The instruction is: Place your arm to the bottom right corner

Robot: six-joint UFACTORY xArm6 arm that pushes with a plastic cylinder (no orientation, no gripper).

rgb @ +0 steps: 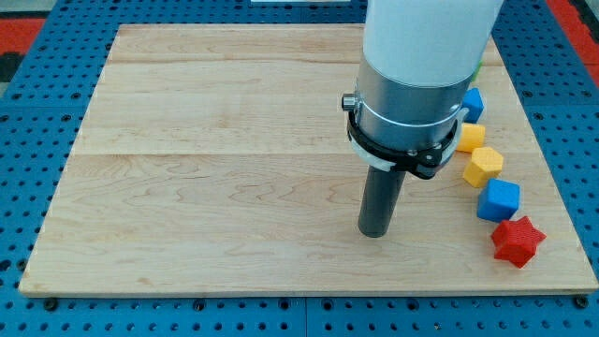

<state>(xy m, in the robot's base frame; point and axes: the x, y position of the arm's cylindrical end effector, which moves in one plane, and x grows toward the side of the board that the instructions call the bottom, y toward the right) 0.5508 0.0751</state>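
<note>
1. Five blocks can be made out in a curving line down the view's right side of the wooden board (187, 168): a blue block (473, 103) partly hidden behind the arm's housing, a yellow block (470, 137), a second yellow block with angled sides (483, 166), a blue cube (498, 199) and a red star (518, 241).
2. My tip (375, 233) rests on the board right of centre, left of the blue cube and red star and clear of both, with bare wood between.
3. No pincer is fitted: the arm ends in a plain dark rod, so there is nothing to stand apart or clamp.
4. The target, the board's bottom right corner (582, 284), lies beyond the red star, toward the view's lower right.
5. Risk: a straight diagonal run from here would likely strike the red star or the blue cube and shove one toward the edge; passing below the star along the view's bottom edge looks the safer line.
6. A green sliver by the housing at the view's upper right may be another block; too little shows to say.
7. No brand, label or writing can be read anywhere.
</note>
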